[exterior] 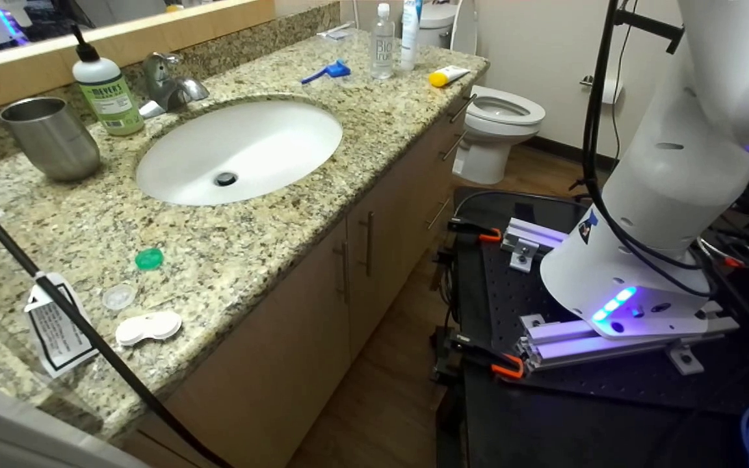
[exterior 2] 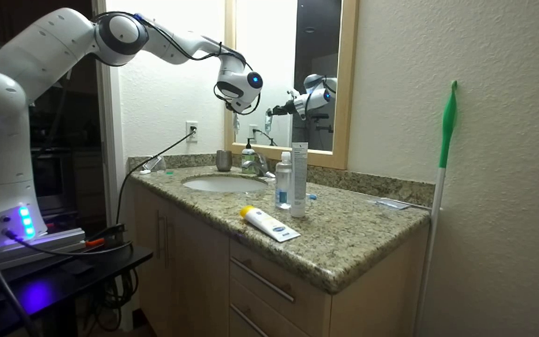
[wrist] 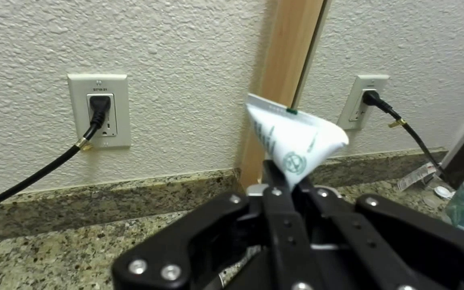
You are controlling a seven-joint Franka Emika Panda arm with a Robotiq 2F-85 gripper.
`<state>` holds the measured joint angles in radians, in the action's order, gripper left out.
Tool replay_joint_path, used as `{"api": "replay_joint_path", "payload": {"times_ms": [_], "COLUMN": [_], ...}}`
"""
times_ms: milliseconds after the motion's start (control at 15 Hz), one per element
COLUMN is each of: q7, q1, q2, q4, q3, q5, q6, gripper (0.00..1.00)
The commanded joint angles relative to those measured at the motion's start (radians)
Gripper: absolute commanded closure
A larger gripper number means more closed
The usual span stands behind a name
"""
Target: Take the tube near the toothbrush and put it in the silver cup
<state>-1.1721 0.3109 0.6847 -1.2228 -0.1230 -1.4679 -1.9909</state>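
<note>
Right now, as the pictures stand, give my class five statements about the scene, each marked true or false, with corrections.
1. The gripper holds a green-printed tube. True.
2. The silver cup stands beside the soap bottle. True.
3. The green-printed tube is inside the silver cup. False: the gripper holds it outside the cup.
4. A yellow-capped tube lies on the counter. True.
5. The soap bottle lies on its side. False: it stands upright.

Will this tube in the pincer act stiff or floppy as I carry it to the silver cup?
Probably soft-walled: in the wrist view the white tube narrows sharply from its flat crimped end into the pincer. It may swing or swivel, being pinched near that end with much of it hanging below, as the mirror in an exterior view shows.
</note>
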Motion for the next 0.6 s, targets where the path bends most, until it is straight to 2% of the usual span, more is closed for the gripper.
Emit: {"api": "replay_joint_path", "payload": {"times_ms": [0,333,400,533], "q7": [-0.009,-0.004,-0.002,-0.002], "q1": [0.008,0.003,0.006,0.003], "q2": [0.009,0.064,0.047,0.068], "q4": [0.006,0.006,0.002,0.002], "q3": [0.008,0.024,0.015,0.023], "q5": [0.008,-0.003,0.007,0.006], "q6": [-0.005,-0.001,-0.003,-0.003], "gripper": [0.98,0.98,0.92,0.92]}}
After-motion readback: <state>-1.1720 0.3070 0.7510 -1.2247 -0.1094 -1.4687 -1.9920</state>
